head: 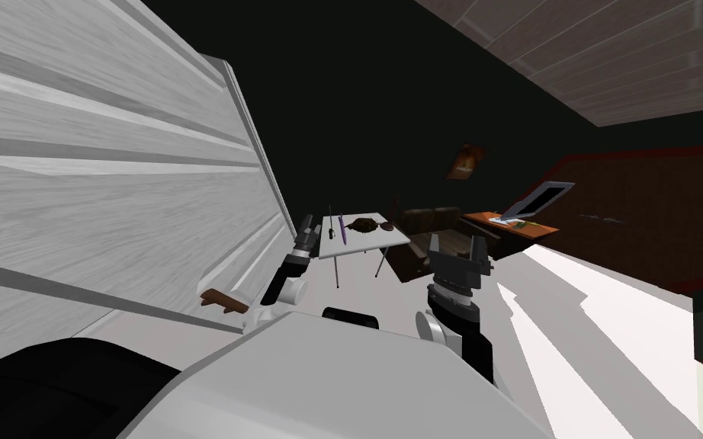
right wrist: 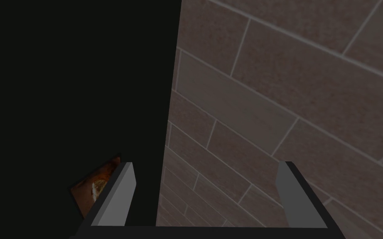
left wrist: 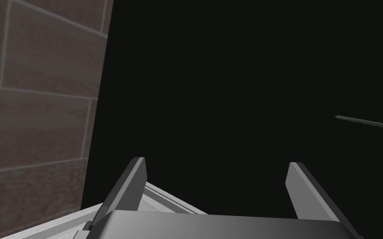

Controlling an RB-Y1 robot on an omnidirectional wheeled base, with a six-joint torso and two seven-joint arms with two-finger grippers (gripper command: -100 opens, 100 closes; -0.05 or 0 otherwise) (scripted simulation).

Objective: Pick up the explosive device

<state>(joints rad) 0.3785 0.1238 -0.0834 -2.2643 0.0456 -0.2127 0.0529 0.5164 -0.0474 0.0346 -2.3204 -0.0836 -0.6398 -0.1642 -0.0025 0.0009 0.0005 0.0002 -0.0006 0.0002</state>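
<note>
Nothing grabbed yet. My left pincer (left wrist: 216,164) and right pincer (right wrist: 206,164) are both open and empty. The device (head: 364,225) (the brown lump, I think) sits on the bench (head: 379,240) ahead, well away. I must go closer.

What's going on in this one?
Nothing is being handled yet. The robot stands back from a small white table that carries a few small things, among them a brown lump and a purple stick. The left gripper and the right gripper are both raised, open and empty, short of the table.
</note>
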